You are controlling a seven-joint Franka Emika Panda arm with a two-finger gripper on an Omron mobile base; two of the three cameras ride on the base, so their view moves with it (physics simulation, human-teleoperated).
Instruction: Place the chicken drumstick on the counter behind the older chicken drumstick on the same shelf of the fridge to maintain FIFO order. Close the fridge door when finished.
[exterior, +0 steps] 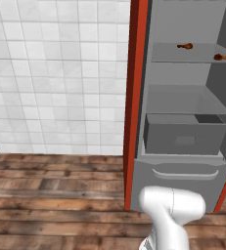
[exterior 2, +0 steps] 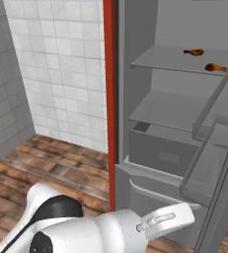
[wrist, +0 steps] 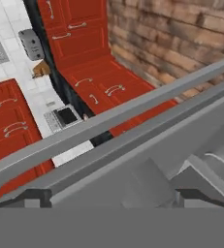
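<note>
While the fridge (exterior: 183, 97) stands open, fingertips (wrist: 33, 196): barely visible, bottom edge.
Gripper (wrist: 113, 198): jaws wide, holding nothing.
Drumsticks: one (exterior: 185, 46) and another (exterior: 221, 57), upper right shelf (exterior: 163, 54).
Arm (exterior: 170, 215): bottom, cut off.

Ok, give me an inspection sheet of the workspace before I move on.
Surface: top shelf in the fridge carries both pieces of meat.
Job's things: two chicken drumsticks, one at the back, one nearer the front; fridge door open.
Clutter: grey drawer below the shelves.
End effector: open, holding nothing, fingertips close to the door's handle bar.
Cables: nothing seen.
Surroundings: white tiled wall, wood floor, red cabinets.
</note>
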